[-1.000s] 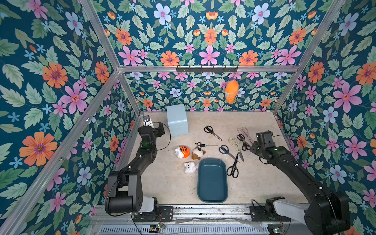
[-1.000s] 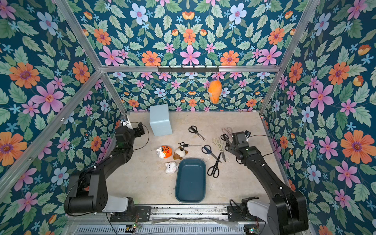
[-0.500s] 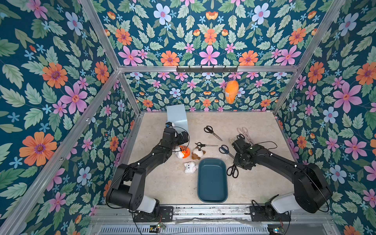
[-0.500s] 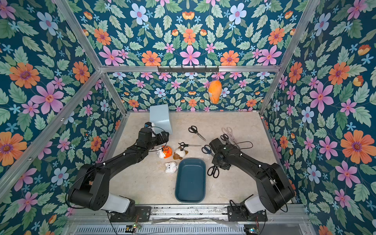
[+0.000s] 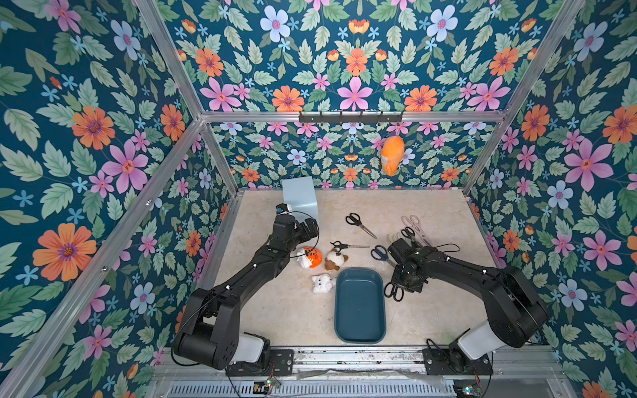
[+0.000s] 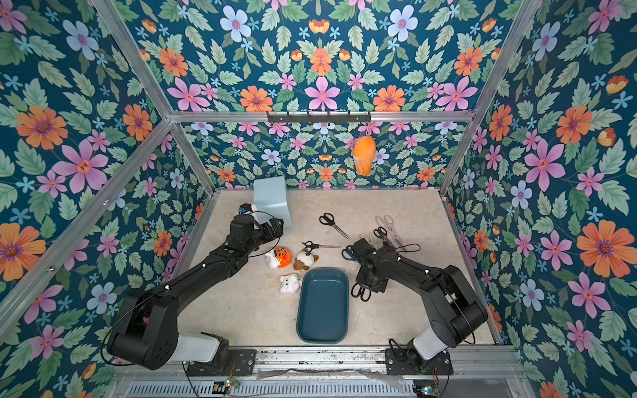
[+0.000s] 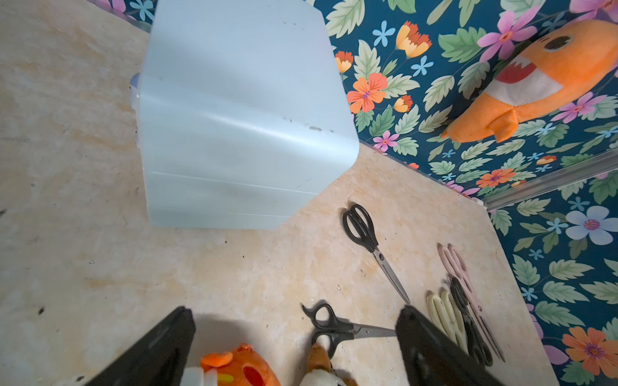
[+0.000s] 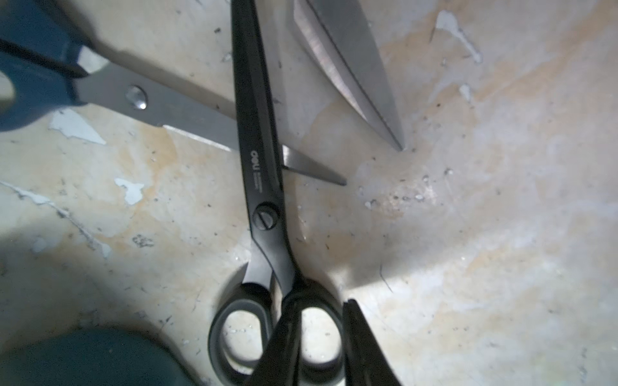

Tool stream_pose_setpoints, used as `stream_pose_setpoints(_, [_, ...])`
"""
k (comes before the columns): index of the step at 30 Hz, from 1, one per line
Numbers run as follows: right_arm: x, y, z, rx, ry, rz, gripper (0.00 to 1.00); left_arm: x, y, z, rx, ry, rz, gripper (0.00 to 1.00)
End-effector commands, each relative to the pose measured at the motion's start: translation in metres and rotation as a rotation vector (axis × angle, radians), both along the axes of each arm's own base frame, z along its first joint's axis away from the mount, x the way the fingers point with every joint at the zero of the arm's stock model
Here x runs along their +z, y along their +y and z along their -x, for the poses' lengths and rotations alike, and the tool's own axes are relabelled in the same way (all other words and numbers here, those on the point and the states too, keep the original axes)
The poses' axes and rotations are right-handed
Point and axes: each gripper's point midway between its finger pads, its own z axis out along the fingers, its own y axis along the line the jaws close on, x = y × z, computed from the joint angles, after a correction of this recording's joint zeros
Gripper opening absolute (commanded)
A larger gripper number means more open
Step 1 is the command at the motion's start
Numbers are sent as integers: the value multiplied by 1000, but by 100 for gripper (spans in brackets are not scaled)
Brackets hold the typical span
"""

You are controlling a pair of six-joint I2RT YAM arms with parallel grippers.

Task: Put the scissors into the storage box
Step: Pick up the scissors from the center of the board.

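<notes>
The dark teal storage box (image 5: 360,310) lies empty at the front middle. An all-black pair of scissors (image 5: 394,292) (image 8: 264,187) lies just right of it, and my right gripper (image 5: 401,286) (image 8: 321,302) is shut on one of its handle loops, a finger on each side. A dark blue pair (image 5: 379,253) pokes out from under that arm. Two more black pairs (image 5: 360,224) (image 5: 346,246) lie mid-table. Pink, black and beige pairs (image 5: 412,227) cluster at the back right. My left gripper (image 5: 308,227) (image 7: 294,314) hangs open and empty above the toys.
A pale blue cube box (image 5: 300,196) stands at the back left, right behind my left gripper. Three small plush toys, orange (image 5: 310,257), brown (image 5: 334,260) and white (image 5: 322,283), lie left of the storage box. An orange plush (image 5: 392,156) hangs on the back wall.
My right arm swung from the back right cluster down to the black pair beside the storage box, and its jaws narrowed. My left arm came from the left wall towards the toys.
</notes>
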Motion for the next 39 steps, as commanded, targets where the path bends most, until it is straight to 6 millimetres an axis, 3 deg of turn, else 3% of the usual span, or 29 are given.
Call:
stream_pose_setpoints(1, [-4, -6, 8, 5, 26, 28, 23, 1, 3, 1, 12, 4, -13, 99])
stream_pose_setpoints(11, [1, -8, 23, 26, 2, 17, 24, 3, -2, -3, 1, 7, 2, 99])
stream_pose_setpoints(23, [-23, -1, 19, 39, 29, 16, 22, 7, 0, -2, 8, 5, -4, 99])
stream_pose_setpoints(34, [-28, -6, 22, 53, 18, 24, 6, 3, 6, 4, 24, 7, -13, 99])
stream_pose_setpoints(36, [-26, -8, 20, 71, 10, 40, 0, 0, 6, 4, 26, 10, -15, 99])
stream_pose_setpoints(39, [-17, -12, 15, 114, -5, 82, 0, -3, 7, 4, 28, 13, -20, 99])
